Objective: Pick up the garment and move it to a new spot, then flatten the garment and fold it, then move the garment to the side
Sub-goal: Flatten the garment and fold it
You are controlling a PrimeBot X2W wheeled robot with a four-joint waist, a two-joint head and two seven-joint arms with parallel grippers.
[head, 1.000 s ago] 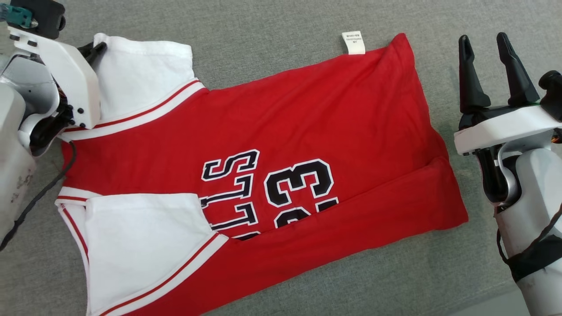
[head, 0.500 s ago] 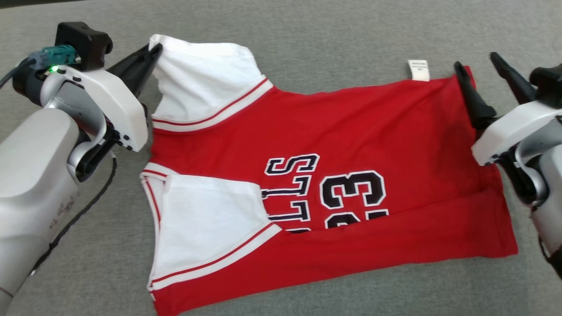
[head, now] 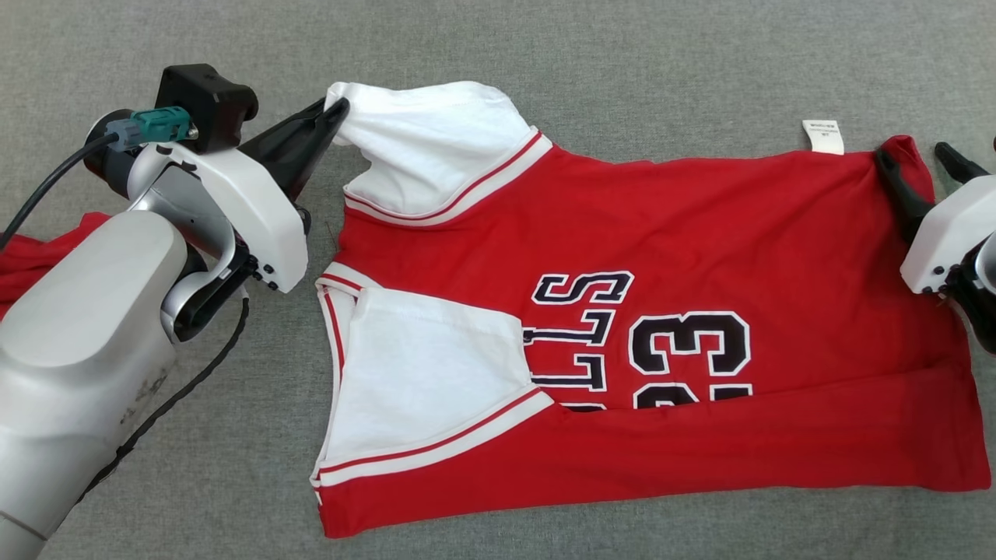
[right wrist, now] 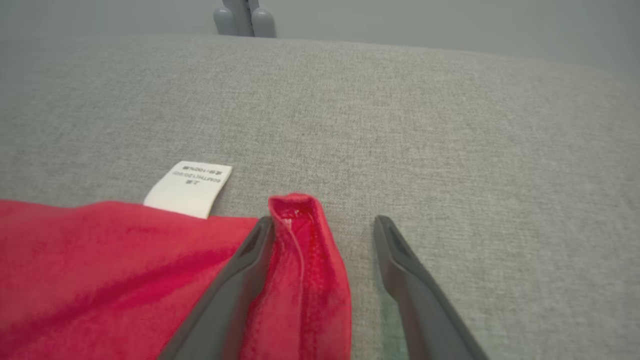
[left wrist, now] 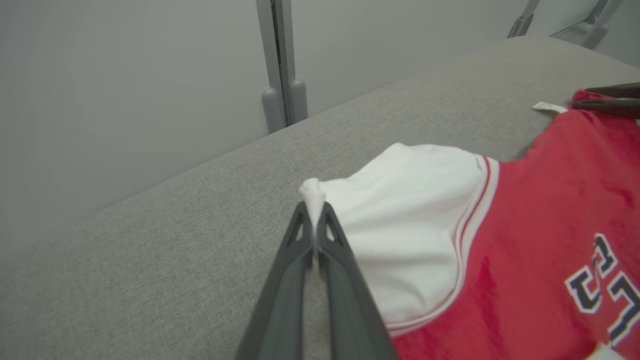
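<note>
The garment [head: 661, 257] is a red jersey with white sleeves and black lettering, lying flat and partly folded on the grey surface. My left gripper [head: 336, 111] is shut on the tip of the far white sleeve [left wrist: 415, 210], which bunches between its fingertips in the left wrist view [left wrist: 313, 209]. My right gripper [right wrist: 324, 225] stands open at the far red hem corner [right wrist: 300, 250], with that corner lying between its fingers [right wrist: 235, 280]. In the head view the right gripper [head: 918, 155] sits at the garment's right end.
A white care label [head: 823, 136] sticks out of the far hem, also seen as the label [right wrist: 190, 187]. More red cloth [head: 31, 253] lies at the left edge behind my left arm. A grey post [left wrist: 280, 65] stands beyond the surface's far edge.
The head camera has shifted, sliding the whole scene right. My left gripper has closed on the white sleeve tip and lifted it slightly. My right gripper has moved in around the red hem corner.
</note>
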